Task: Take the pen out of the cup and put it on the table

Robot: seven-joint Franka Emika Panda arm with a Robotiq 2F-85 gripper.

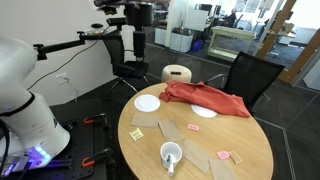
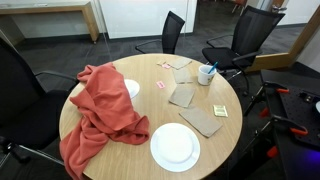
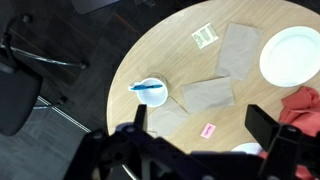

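The white cup [image 3: 160,99] stands upright near the edge of the round wooden table [image 3: 180,45]. The thin blue pen [image 3: 148,87] lies across its inside, leaning on the rim. The cup also shows in both exterior views [image 1: 171,154] [image 2: 206,73], with the pen's tip [image 2: 211,67] sticking out above the rim. My gripper [image 3: 198,135] is open and empty. It hangs high above the table, well clear of the cup, which lies just above the tip of my left finger in the wrist view. In an exterior view the gripper [image 1: 138,42] is up high behind the table.
A red cloth [image 2: 105,115] drapes over one side of the table. There are two white plates [image 2: 174,147] [image 1: 147,102], several brown napkins [image 3: 208,93] and small packets [image 3: 208,130]. Black chairs [image 2: 240,35] ring the table, and a beige stool [image 1: 177,74] stands behind it.
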